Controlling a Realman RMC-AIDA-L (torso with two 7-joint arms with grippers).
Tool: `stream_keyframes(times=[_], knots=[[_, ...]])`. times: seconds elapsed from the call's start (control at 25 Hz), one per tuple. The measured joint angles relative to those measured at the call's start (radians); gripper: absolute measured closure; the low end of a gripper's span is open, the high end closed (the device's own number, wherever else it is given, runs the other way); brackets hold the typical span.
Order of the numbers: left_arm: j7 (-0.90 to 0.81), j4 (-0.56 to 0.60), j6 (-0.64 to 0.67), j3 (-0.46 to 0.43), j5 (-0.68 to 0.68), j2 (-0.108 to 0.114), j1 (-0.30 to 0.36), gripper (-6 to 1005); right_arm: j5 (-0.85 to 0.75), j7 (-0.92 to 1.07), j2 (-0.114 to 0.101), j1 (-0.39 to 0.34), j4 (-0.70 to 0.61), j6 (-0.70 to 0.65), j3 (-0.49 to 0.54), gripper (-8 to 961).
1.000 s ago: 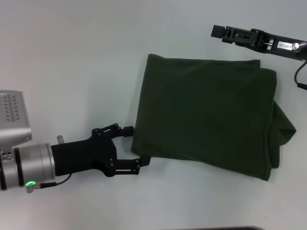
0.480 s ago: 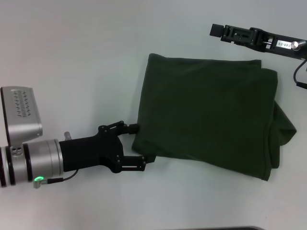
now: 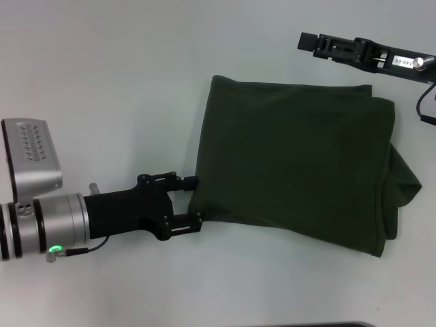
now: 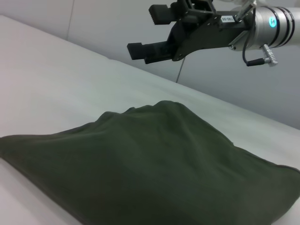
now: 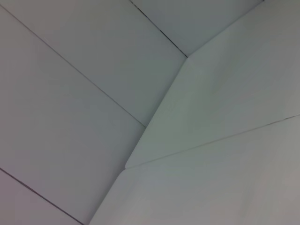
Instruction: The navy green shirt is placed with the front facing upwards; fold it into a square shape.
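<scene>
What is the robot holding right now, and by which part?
The left gripper sits at the near-left corner of the folded navy green shirt, fingers either side of its edge; a firm grip cannot be told. The right gripper hangs clear, holding nothing.

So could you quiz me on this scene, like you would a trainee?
1. True or false: the shirt lies spread out flat, unfolded.
2. Which gripper is at the shirt's edge? A) left gripper B) right gripper
3. Fill in: the right gripper hangs beyond the shirt's far edge, ____ the cloth.

Key: 1 false, it is folded; 2 A; 3 apart from.
</scene>
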Motion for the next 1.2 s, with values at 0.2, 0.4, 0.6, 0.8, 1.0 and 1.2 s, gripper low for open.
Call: stream_keyframes(times=[0.2, 0.4, 0.6, 0.8, 1.0, 1.2], knots=[[-0.002, -0.001, -0.021, 0.000, 0.000, 0.000, -0.005, 324, 0.000, 0.000, 0.000, 0.000, 0.000, 0.000, 0.007, 128], [-0.002, -0.002, -0.024, -0.006, -0.001, 0.000, -0.008, 525, 0.000, 0.000, 0.000, 0.002, 0.000, 0.000, 0.008, 128], [-0.002, 0.001, -0.034, -0.013, -0.027, 0.001, -0.006, 731, 0.000, 0.000, 0.000, 0.002, 0.000, 0.000, 0.008, 127], [-0.003, 0.003, -0.036, -0.014, -0.036, 0.002, -0.002, 903, 0.000, -0.002, 0.000, 0.003, 0.000, 0.003, 0.008, 127], [-0.003, 0.005, -0.044, -0.015, -0.039, 0.003, 0.005, 914, 0.000, -0.005, 0.000, 0.008, 0.000, 0.007, 0.007, 127], [-0.005, 0.028, -0.041, -0.026, -0.039, 0.004, 0.032, 925, -0.002, -0.007, 0.000, 0.015, 0.000, 0.017, 0.001, 128]])
